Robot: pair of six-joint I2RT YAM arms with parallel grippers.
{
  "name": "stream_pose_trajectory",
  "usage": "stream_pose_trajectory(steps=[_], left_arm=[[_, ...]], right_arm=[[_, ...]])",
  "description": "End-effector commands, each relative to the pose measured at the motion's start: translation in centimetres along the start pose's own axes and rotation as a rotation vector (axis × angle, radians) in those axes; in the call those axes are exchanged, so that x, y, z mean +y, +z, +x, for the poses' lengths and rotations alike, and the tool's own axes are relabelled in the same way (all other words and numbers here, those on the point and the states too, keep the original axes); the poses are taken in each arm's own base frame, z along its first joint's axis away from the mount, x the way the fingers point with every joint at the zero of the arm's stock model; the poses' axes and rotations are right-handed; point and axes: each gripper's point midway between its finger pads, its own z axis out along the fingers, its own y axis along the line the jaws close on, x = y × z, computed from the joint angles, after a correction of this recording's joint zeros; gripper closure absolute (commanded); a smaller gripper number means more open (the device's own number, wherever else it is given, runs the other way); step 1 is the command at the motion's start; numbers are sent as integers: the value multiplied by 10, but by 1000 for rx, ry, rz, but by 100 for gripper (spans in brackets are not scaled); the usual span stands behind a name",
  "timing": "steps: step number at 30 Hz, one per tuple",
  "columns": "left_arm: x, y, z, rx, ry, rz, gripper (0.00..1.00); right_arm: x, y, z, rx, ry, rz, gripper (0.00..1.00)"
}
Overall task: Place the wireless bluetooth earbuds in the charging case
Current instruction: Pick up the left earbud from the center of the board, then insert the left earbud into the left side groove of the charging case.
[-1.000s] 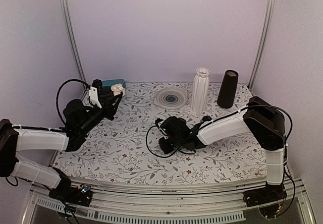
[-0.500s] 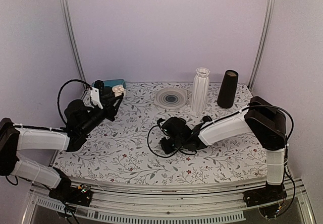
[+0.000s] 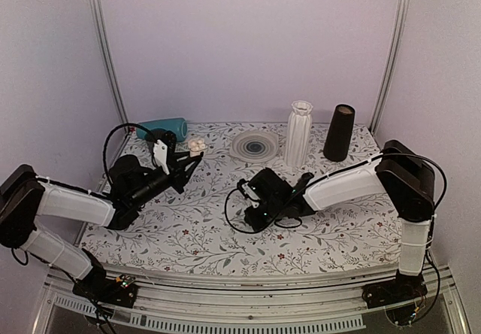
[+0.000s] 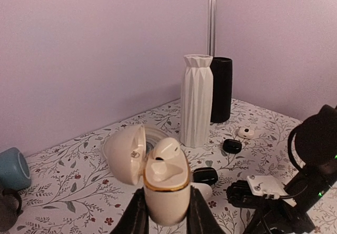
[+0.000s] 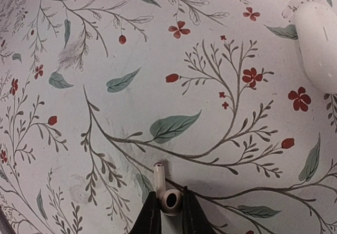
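The left fingers (image 4: 137,218) are clenched on the lower body of the charging case (image 4: 166,189), holding it off the table (image 3: 188,229) over the far left part. The case is held level with its long axis horizontal. Its lid is swung open to the left in the left wrist view, and the well side faces up. A seated earbud (image 4: 166,149) sits in one well, its rounded head poking above the gold rim.

Near the middle of the table, the right fingers (image 5: 151,215) are down at the surface and closed on the head of the loose earbud (image 5: 169,198). It lies flat on the flowered cloth, with its short stem pointing away from the fingertips and leaning slightly left.

A blue cylinder (image 3: 164,129) lies on its side at the far left edge, just behind the raised case. A round plate (image 3: 254,145), a ribbed white vase (image 3: 299,132) and a black cup (image 3: 339,132) stand along the far side. Two black pods (image 4: 231,145) (image 4: 205,175) rest just behind the right gripper. A white oval pod (image 5: 318,39) lies near the loose earbud, well apart from it and not blocking the fingers.
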Motion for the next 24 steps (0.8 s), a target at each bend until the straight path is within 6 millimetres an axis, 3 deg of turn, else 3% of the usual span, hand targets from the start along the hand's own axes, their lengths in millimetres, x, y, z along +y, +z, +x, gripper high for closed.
stream_pose_trajectory(steps=[1, 10, 11, 18, 24], left_arm=[[-32, 2, -7, -73, 86, 127, 100], [-90, -1, 15, -121, 230, 299, 100], [-94, -1, 18, -123, 252, 306, 100], [-111, -1, 45, -81, 401, 303, 100], [-120, -2, 65, -32, 474, 306, 100]], right_arm=[[1, -29, -1, 81, 8, -122, 90], [8, -82, -3, 171, 72, -306, 91], [13, -91, -13, 157, 71, -334, 91], [17, -131, -31, 178, 121, -452, 91], [17, -152, -45, 177, 169, -544, 90]])
